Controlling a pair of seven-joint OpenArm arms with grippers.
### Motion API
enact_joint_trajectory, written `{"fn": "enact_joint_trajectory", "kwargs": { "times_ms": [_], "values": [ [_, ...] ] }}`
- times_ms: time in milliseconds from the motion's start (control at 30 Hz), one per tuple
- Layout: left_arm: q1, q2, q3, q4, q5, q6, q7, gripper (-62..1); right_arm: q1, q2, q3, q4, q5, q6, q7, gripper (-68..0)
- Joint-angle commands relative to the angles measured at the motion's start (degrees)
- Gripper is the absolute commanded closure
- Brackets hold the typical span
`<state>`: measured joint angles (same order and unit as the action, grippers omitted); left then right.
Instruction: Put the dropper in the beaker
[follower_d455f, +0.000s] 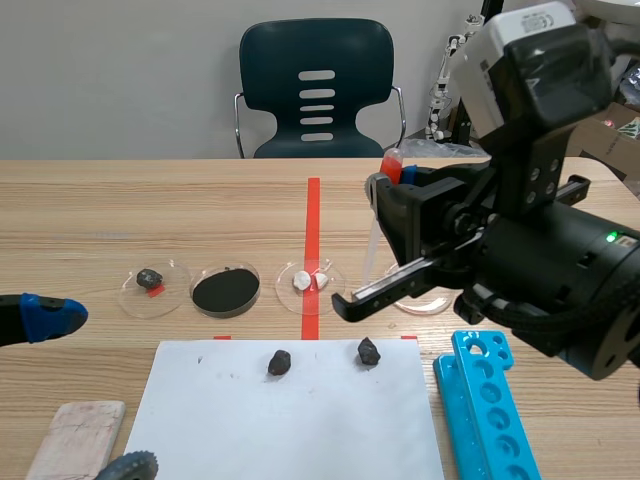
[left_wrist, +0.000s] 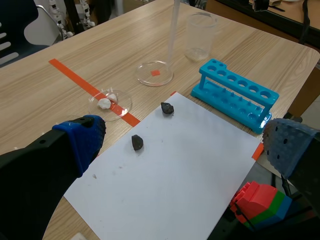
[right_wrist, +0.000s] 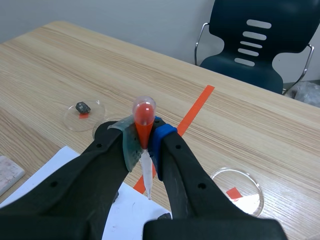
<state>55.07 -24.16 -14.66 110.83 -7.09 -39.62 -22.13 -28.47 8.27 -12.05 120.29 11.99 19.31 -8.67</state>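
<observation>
The dropper (right_wrist: 144, 114) has a red bulb and a clear tube, and it hangs upright with the tip down, well above the table. My right gripper (right_wrist: 143, 137) is shut on it just below the bulb. In the scene view the dropper (follower_d455f: 391, 164) and my right gripper (follower_d455f: 390, 190) are raised over the table's right half. The clear beaker (left_wrist: 200, 37) stands beyond the blue rack; in the scene view the right arm hides it. The dropper's tube (left_wrist: 173, 25) hangs beside the beaker, not over it. My left gripper (left_wrist: 185, 145) stands open and holds nothing, low at the near left (follower_d455f: 90, 390).
A blue test-tube rack (follower_d455f: 485, 400) lies at the near right beside a white sheet (follower_d455f: 290, 420) carrying two black stones (follower_d455f: 279, 362). Several petri dishes (follower_d455f: 226, 290) line the table's middle, one (left_wrist: 155, 73) near the beaker. A pale block (follower_d455f: 75, 435) lies near left. A chair (follower_d455f: 317, 90) stands behind the table.
</observation>
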Motion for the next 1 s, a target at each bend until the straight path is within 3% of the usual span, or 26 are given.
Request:
{"fn": "enact_joint_trajectory", "kwargs": {
  "times_ms": [0,800,967],
  "values": [
    [0.28,-0.17,0.39,0.90,-0.76,-0.20,-0.94,-62.3,0.52,0.13,0.22,0.79,0.26,-0.02,1.09,-0.6],
    [0.28,-0.17,0.39,0.90,-0.76,-0.20,-0.94,-62.3,0.55,0.13,1.16,0.79,0.24,-0.04,1.09,-0.6],
    [0.28,-0.17,0.39,0.90,-0.76,-0.20,-0.94,-62.3,0.55,0.13,3.93,0.79,0.26,-1.75,1.11,-0.6]
  ]
}}
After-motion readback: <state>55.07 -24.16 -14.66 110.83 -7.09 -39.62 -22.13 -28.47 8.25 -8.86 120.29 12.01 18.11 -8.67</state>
